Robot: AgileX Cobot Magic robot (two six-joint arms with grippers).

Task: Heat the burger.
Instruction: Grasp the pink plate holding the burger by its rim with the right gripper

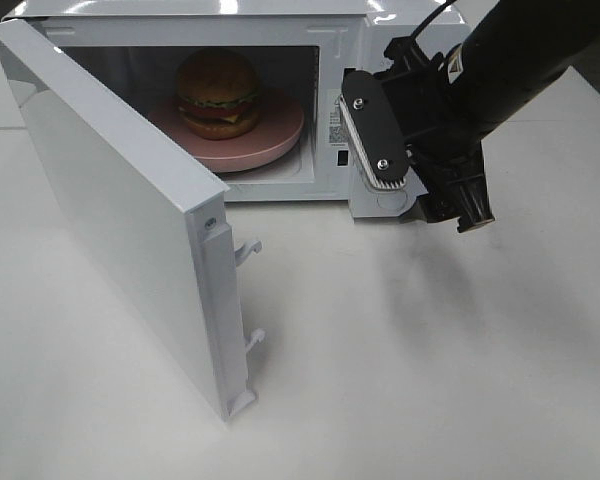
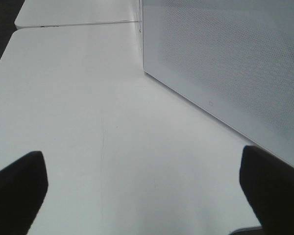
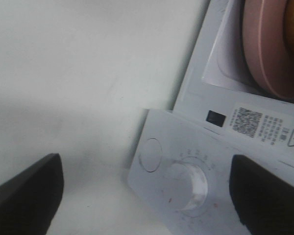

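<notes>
Resting on round pink shallow dish (image 1: 270, 140) inside white box microwave (image 1: 332, 60): small round burger (image 1: 218, 92), orange-brown bun. Right black gripper (image 3: 147, 196) near white dial (image 3: 188, 183), left black gripper (image 2: 147, 191) beside open white door (image 1: 110, 220), both spread wide, holding nothing. Could bump the dial or slam the door, jolting the microwave, if swung carelessly.

The burger (image 1: 217, 90) is orange-brown, the dish (image 1: 272, 140) pink.

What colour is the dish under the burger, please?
The dish is pink, seen best in the exterior high view.
</notes>
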